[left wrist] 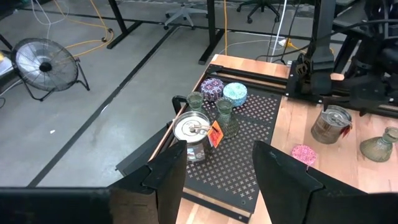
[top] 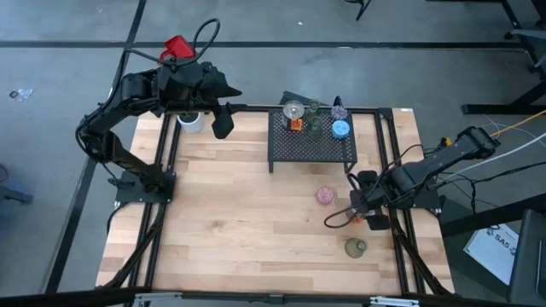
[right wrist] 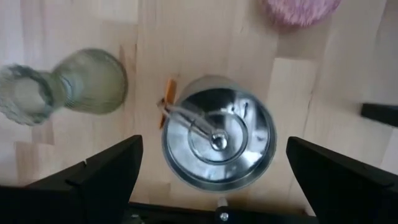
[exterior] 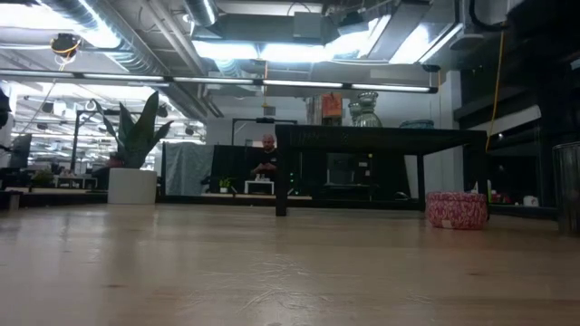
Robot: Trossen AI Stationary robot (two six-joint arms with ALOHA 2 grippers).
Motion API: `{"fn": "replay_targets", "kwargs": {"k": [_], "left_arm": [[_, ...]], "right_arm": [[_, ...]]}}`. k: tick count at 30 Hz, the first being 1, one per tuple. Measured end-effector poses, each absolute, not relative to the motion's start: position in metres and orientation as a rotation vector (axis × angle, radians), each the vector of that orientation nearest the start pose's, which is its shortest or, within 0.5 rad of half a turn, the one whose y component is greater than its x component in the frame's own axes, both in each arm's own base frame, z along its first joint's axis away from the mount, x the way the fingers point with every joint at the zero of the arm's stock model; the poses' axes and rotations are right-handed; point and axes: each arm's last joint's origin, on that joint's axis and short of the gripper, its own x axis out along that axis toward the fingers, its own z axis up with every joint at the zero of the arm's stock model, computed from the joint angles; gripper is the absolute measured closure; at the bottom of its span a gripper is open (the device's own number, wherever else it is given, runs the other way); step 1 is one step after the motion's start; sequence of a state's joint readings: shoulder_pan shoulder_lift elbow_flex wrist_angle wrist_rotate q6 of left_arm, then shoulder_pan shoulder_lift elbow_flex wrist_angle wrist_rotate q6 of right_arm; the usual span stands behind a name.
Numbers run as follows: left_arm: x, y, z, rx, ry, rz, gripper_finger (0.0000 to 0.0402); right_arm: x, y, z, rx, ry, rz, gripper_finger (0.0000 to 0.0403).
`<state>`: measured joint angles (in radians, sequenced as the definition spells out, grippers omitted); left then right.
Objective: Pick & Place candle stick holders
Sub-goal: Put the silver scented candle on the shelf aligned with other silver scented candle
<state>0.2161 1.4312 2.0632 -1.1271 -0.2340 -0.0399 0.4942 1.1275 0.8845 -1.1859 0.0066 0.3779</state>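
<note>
Candle stick holders sit mostly on the black mesh rack: one silvery, two olive glass, a purple-speckled, a blue. Beside the rack, the right gripper hangs wide open over a second silvery holder, near the pink holder and an olive one. The left gripper, half open and empty, hovers off the rack's other side.

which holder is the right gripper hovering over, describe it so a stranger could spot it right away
Start at the black mesh rack at the table's far edge, then come toward the near right corner, where the right gripper hangs open. Below it stands the silvery holder. Unlike the pink holder and olive-green holder nearby, it is shiny metal with an orange tag.
</note>
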Motion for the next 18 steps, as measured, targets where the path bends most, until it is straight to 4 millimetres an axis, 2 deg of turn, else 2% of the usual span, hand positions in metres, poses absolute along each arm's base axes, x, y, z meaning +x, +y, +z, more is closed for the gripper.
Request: {"fn": "replay_targets", "kwargs": {"k": [5,18], "left_arm": [[0.223,0.056,0.512,-0.034,0.490,0.451,0.0221],[0.223,0.056,0.513,-0.034,0.490,0.450,0.0221]], "right_arm": [[0.147,0.080,0.232,-0.058,1.489,0.118,0.0003],[0.145,0.080,0.212,-0.030,1.497,0.117,0.0003]]}}
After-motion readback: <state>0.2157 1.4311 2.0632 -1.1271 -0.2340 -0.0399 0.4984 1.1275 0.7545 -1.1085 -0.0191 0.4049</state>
